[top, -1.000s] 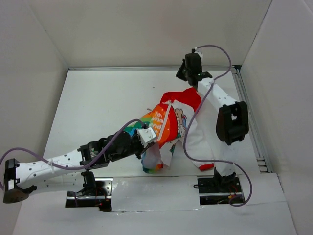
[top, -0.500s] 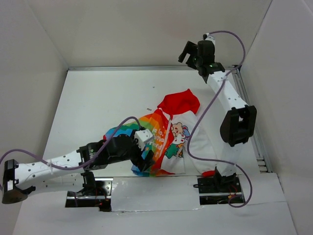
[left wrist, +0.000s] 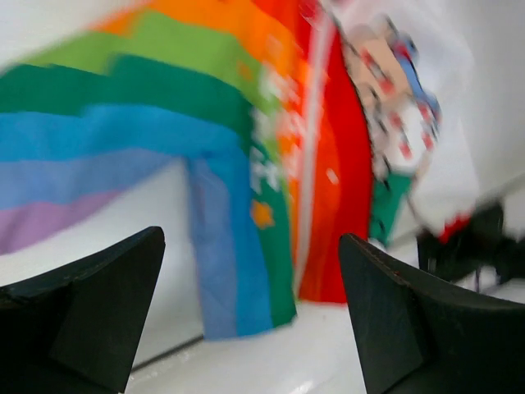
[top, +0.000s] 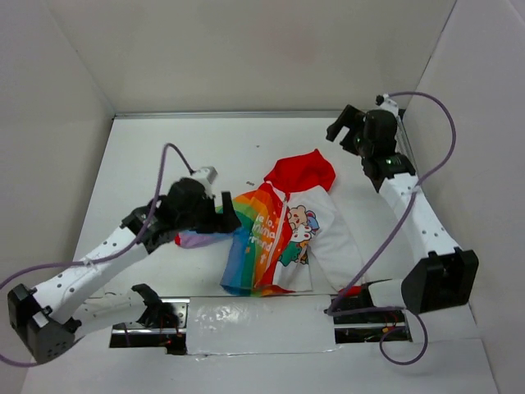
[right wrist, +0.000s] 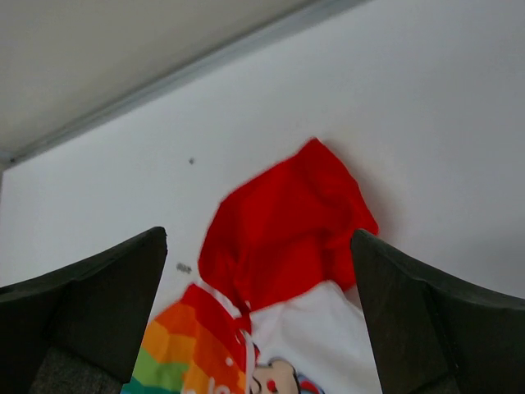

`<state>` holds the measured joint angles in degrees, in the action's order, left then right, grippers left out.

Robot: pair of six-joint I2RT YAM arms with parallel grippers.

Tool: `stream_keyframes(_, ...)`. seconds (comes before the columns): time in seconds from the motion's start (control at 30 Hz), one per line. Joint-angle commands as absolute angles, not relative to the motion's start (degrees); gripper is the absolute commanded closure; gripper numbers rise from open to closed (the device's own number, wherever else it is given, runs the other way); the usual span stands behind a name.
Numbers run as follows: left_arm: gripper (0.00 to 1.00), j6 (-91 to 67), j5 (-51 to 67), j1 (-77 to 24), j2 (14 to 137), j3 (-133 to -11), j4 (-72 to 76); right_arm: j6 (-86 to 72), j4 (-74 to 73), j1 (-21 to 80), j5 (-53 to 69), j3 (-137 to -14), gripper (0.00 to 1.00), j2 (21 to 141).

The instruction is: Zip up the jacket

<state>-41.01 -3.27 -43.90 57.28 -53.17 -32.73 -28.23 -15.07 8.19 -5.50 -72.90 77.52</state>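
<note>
Looking down, you are seeing the jacket (top: pixel 283 234) lying flat, its front seemingly zipped shut; the left gripper (top: pixel 223 218) and right gripper (top: pixel 340 125) are hovering, jaws gaping wide, holding nothing.

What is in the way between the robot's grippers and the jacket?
Nothing that I can see. The left gripper and the right gripper are both open and empty. Each wrist view looks straight at the jacket, which lies on the table.

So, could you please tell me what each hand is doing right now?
Left hand: open, holding nothing.
Right hand: open, holding nothing.
</note>
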Motion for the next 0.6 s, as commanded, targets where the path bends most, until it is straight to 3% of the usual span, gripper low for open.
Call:
stream_keyframes(0.0,0.01,-41.7,11.5,-29.2,58.4,-54.9,-31.4,-27.4,-12.3,8.7,-6.2,-63.0,0.00,69.1)
stream_keyframes(0.13,0.01,-40.0,14.1,-17.3,58.2,-55.0,-32.5,-29.6,-14.7,9.4,-8.4,-55.3,0.00,59.8)
stream_keyframes(0.57,0.01,-40.8,14.7,-14.9,57.7,-56.2,-35.6,-29.7,-19.0,10.1,-17.6,-50.5,0.00,50.6)
